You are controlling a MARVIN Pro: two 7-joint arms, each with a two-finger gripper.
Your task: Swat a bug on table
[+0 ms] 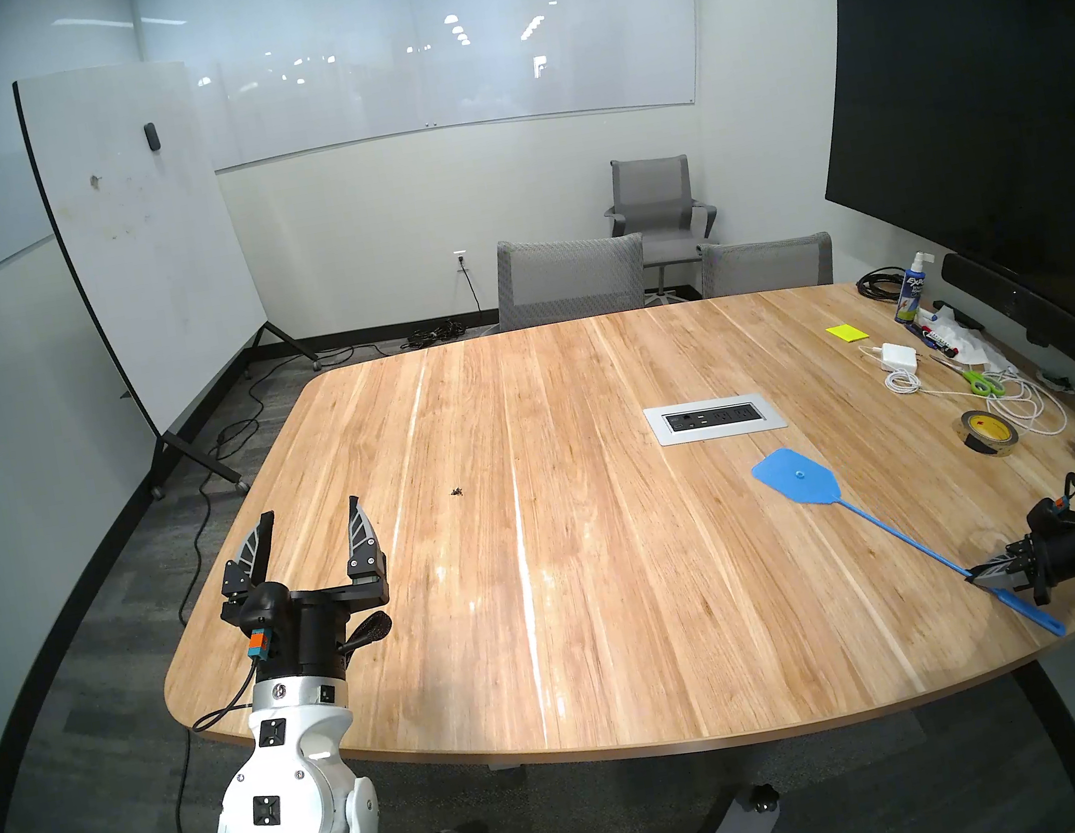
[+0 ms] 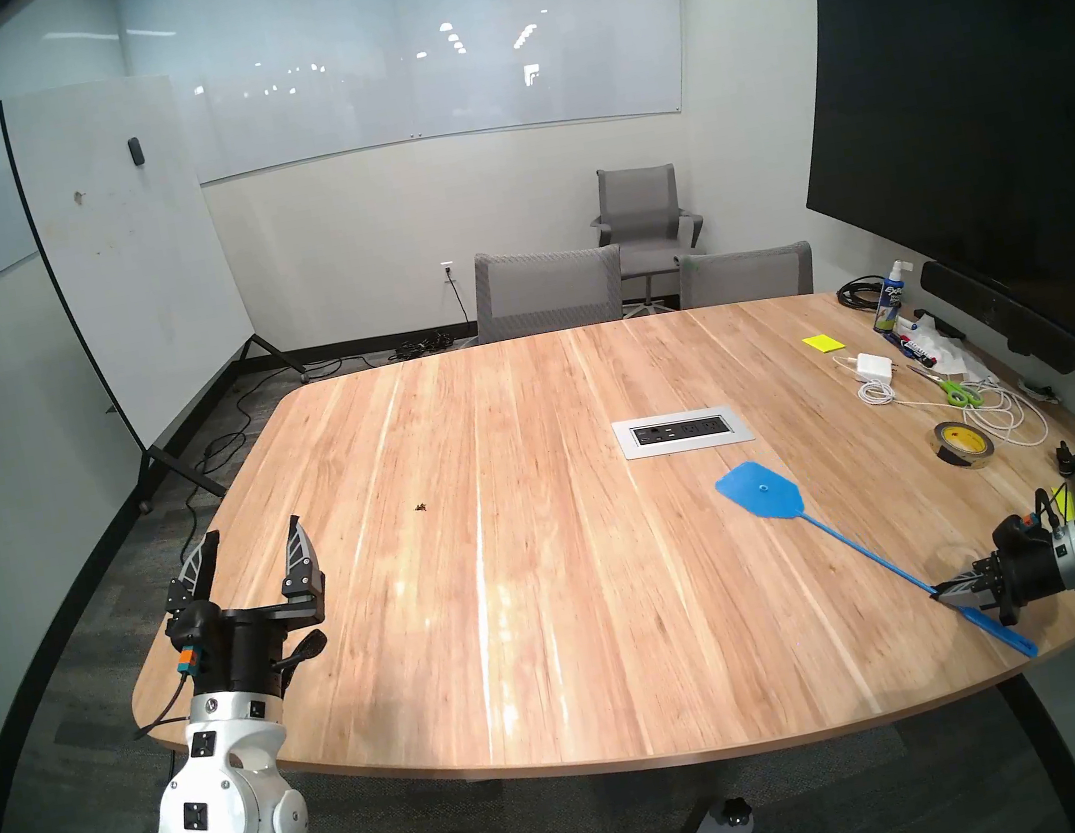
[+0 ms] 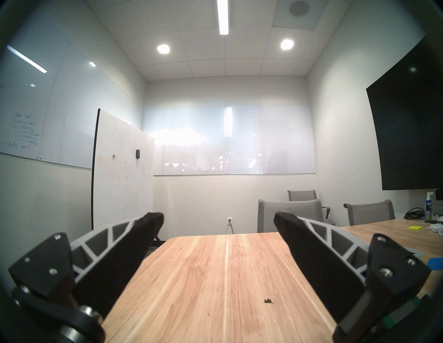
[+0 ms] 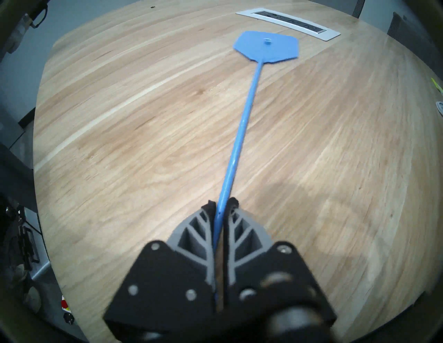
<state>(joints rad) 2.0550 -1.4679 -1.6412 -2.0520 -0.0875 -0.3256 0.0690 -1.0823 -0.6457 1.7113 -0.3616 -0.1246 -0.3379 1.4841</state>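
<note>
The tiny dark brown-black bug lay on the large light-brown wood-plank surface, toward its left edge and well short of the far edge. Just nearer the near-left corner the left tool hung above the wood with its two black-and-grey fingers spread wide and nothing between them; in its own wrist view the bug sat on the planks nearer the right finger, well clear of both.

Near the middle, the silver rectangular power-outlet panel was set into the wood. Between it and the near-right corner the blue plastic fly swatter stretched diagonally, its flat head close to the panel and its thin handle running back to the near edge. The right tool was clamped on that handle, fingers pressed against both sides.

Along the right edge lay a roll of tape, green-handled scissors, a white charger with coiled cable and a yellow sticky-note pad.
</note>
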